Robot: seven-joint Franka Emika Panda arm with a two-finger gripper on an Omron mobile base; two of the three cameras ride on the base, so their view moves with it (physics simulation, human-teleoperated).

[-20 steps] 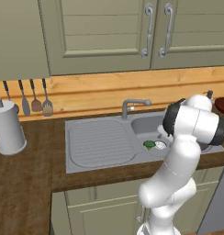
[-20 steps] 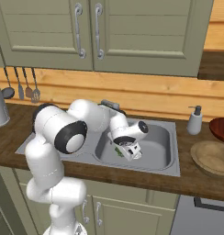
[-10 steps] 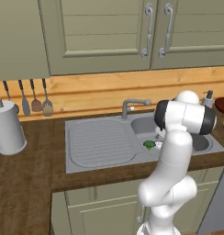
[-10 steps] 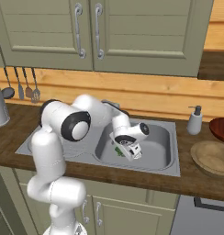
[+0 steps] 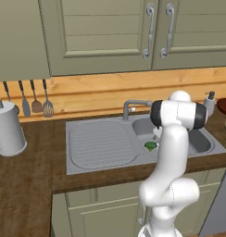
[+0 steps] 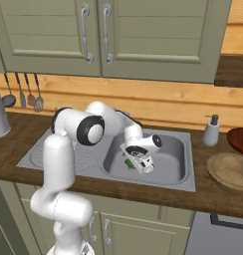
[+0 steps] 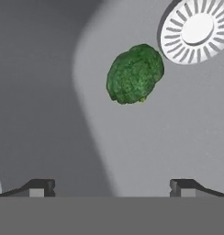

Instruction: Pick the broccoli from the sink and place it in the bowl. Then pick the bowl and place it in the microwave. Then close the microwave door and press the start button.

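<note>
- Hand view: we see the broccoli (image 7: 135,73) lying on the grey basin floor, just beside the round white drain (image 7: 196,30), ahead of the pincer (image 7: 112,188) and a little off its centre line toward the drain side.
- The pincer's two dark tips stand wide apart at the bottom of that view with nothing between them, so we read it as open and empty; the broccoli is not yet between the fingers.
- In the right base view the pincer (image 6: 143,163) hangs inside the basin of the sink (image 6: 166,177), with a scrap of green, the broccoli (image 6: 128,163), just beside it.
- What has changed: over the last second the arm's elbow has swung left across the left base view, and the hand has sunk a little lower into the basin, nearer the floret. The broccoli itself has not moved.
- We judge this to be the closing approach of the first step: the hand needs a small sideways correction, then a further drop, before the fingers can shut.
- In the left base view the broccoli (image 5: 151,146) shows at the basin's near left, just left of the arm.
- Farther out, the bowl (image 6: 230,171) waits on the worktop (image 6: 213,196) to the right of the sink, well apart from the floret.
</note>
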